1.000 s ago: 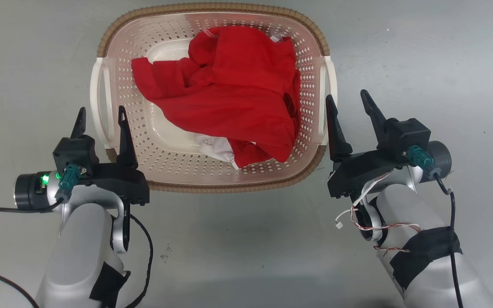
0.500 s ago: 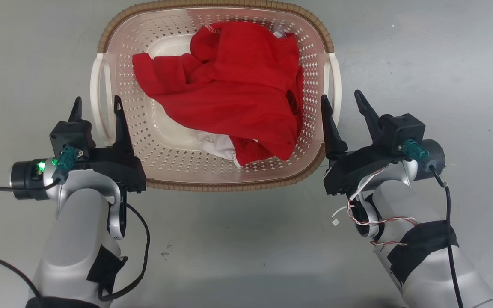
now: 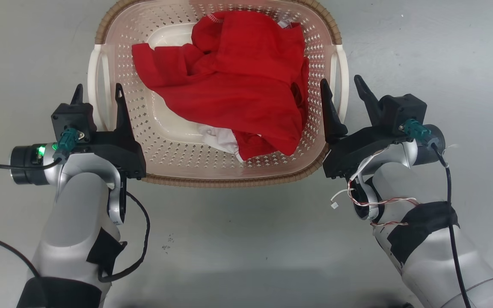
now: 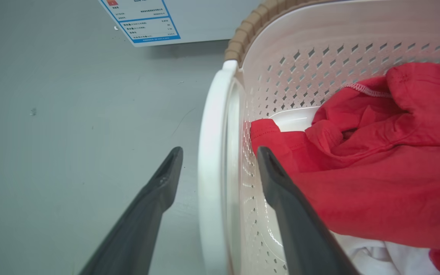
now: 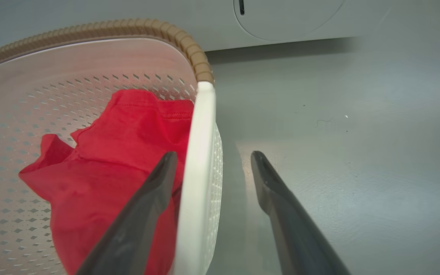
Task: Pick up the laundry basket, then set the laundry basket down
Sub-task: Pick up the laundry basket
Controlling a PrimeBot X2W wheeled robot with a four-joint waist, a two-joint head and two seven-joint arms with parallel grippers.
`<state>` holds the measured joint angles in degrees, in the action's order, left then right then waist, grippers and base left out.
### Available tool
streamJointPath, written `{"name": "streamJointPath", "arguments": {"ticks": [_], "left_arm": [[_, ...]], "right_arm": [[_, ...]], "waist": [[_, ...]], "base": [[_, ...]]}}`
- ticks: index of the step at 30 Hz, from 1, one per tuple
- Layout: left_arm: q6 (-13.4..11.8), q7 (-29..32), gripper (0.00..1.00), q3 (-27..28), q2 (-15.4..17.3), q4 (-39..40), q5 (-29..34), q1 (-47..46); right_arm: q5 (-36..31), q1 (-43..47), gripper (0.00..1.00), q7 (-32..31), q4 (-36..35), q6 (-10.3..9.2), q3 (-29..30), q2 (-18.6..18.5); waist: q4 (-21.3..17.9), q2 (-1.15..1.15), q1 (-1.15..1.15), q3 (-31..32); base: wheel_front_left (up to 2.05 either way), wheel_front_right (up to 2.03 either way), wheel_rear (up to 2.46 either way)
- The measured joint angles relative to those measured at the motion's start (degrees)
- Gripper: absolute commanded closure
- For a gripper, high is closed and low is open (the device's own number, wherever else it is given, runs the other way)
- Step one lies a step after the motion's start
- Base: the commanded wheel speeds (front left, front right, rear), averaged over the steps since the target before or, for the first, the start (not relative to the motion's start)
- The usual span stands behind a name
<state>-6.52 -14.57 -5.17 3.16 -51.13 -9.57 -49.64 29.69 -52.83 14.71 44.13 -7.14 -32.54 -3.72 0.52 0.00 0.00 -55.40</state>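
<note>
The laundry basket [image 3: 229, 182] stands on the grey floor, cream and perforated with a brown rim, holding a red garment [image 3: 238, 90] over a white cloth [image 3: 221, 139]. My left gripper [image 3: 98, 87] is open, one finger outside the left white handle [image 4: 214, 114] and one inside the basket wall. In the left wrist view the left gripper [image 4: 220, 151] straddles that handle with gaps on both sides. My right gripper [image 3: 341, 80] is open astride the right handle [image 5: 201, 126]. In the right wrist view the right gripper [image 5: 213, 154] has its inner finger beside the red cloth.
A pale appliance front [image 5: 288, 15] stands just beyond the basket, with a blue-bordered label [image 4: 143, 19] low on it. Bare grey floor [image 3: 238, 239] lies on both outer sides of the basket and between my arms.
Both grippers have slid a little farther forward along the handles, staying open. The basket sits slightly higher and larger in the head view, which has shifted.
</note>
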Motion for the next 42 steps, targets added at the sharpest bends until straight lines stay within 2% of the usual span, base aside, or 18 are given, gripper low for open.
{"name": "streamJointPath", "arguments": {"ticks": [7,8,10,11,13,15,16,19,20,33,42], "left_arm": [[0.1,0.0,0.00,-0.4,-0.1,-2.7,0.0,-2.4],[0.5,0.0,0.00,-0.5,-0.1,-3.0,0.1,-2.8],[0.7,0.0,0.00,-0.9,-0.2,-3.7,0.1,-3.4],[1.0,0.0,0.13,-1.0,-0.3,-4.1,0.1,-3.7],[1.1,0.0,0.54,-1.3,-0.5,-4.7,0.1,-4.2],[1.5,0.0,0.80,-1.5,-0.5,-5.4,0.2,-4.5],[1.6,0.0,1.00,-1.7,-0.6,-5.6,0.2,-4.7],[2.5,-0.2,1.00,-2.2,-0.6,-6.5,0.2,-5.0],[2.5,-0.2,1.00,-2.3,-0.6,-6.8,0.2,-5.1],[3.0,-0.2,1.00,-3.0,-1.5,-10.5,0.2,-5.1],[3.1,-0.1,1.00,-3.1,-2.1,-13.0,0.2,-3.3]], "right_arm": [[2.5,-1.7,0.00,0.0,3.5,0.00,-1.8,-0.1],[2.7,-1.9,0.07,0.0,3.9,0.00,-2.2,-0.1],[2.9,-2.5,0.31,0.0,4.5,-0.01,-3.0,-0.1],[3.3,-2.8,0.51,0.0,4.7,0.00,-3.3,-0.1],[3.7,-3.3,0.61,0.0,5.1,0.00,-4.0,-0.1],[4.2,-3.9,0.72,0.0,5.6,0.00,-4.7,-0.1],[4.4,-4.1,0.77,0.0,5.8,-0.01,-5.0,-0.1],[5.4,-4.9,0.97,0.0,6.4,-0.44,-5.6,-0.2],[5.9,-4.9,1.00,0.0,6.5,-0.45,-5.8,-0.3],[9.7,-4.1,1.00,0.0,9.6,-0.51,-8.5,-0.4],[11.8,-1.5,1.00,0.0,12.1,-0.45,-9.9,0.1]], "waist": [[0.6,0.00,0.00,-0.9],[0.7,0.00,0.00,-1.0],[0.8,0.00,0.00,-1.1],[0.9,0.00,0.00,-1.1],[1.1,0.00,0.00,-1.2],[1.2,0.00,0.00,-1.3],[1.2,0.00,0.00,-1.3],[1.3,0.00,0.00,-1.2],[1.3,0.00,0.00,-1.1],[0.4,0.00,0.00,2.2],[-0.6,0.00,-0.01,6.9]], "base": [[0.00,0.00,0.00],[0.00,0.00,0.00],[0.00,0.00,0.00],[0.00,0.00,0.00],[0.00,0.00,0.00],[0.00,0.00,0.00],[0.00,0.00,0.00],[0.00,0.00,0.00],[0.00,0.00,0.00],[0.00,0.00,0.00],[0.00,0.00,0.00]]}}
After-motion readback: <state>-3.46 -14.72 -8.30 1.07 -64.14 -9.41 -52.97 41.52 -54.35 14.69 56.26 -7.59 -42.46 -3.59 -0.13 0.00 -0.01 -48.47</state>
